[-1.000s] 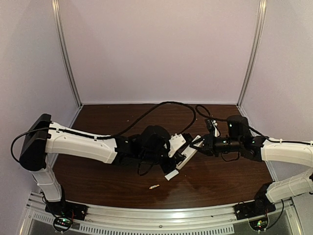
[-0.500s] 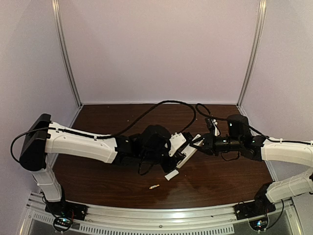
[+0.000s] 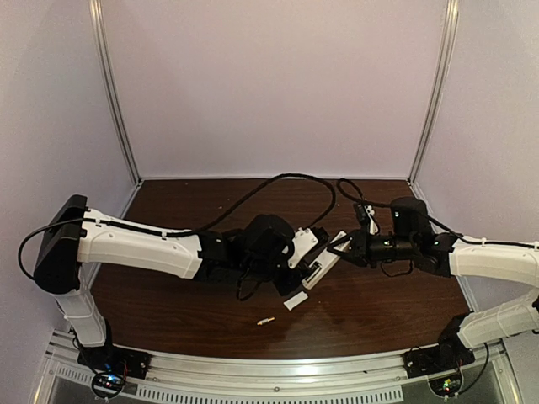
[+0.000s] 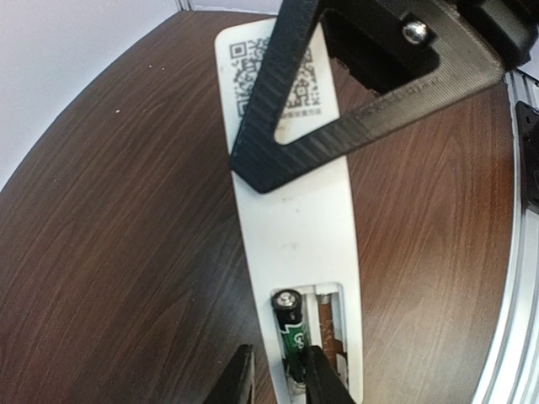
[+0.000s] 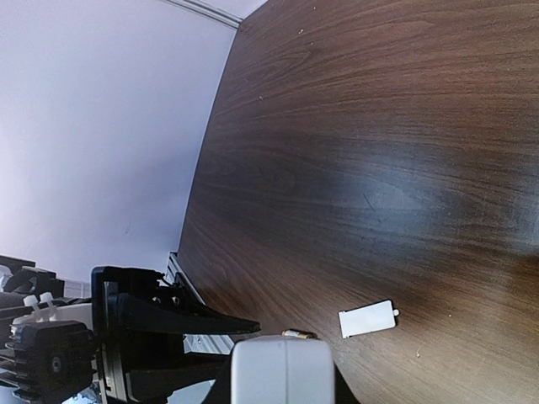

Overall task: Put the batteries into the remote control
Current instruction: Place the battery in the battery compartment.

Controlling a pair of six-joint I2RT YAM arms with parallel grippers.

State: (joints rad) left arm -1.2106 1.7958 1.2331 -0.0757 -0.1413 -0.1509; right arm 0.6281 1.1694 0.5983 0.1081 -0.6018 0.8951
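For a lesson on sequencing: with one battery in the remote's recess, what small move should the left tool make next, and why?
Probably lift the left tool clear: its jaws stand apart around the dark battery, lying in the remote control; the neighbouring slot is empty.

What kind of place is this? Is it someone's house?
Probably not a house; it looks like a robot test booth. Bare pale lilac walls with metal corner strips box in a dark brown wooden table, and two white-and-black robot arms are bolted to a silver metal rail at its edge.
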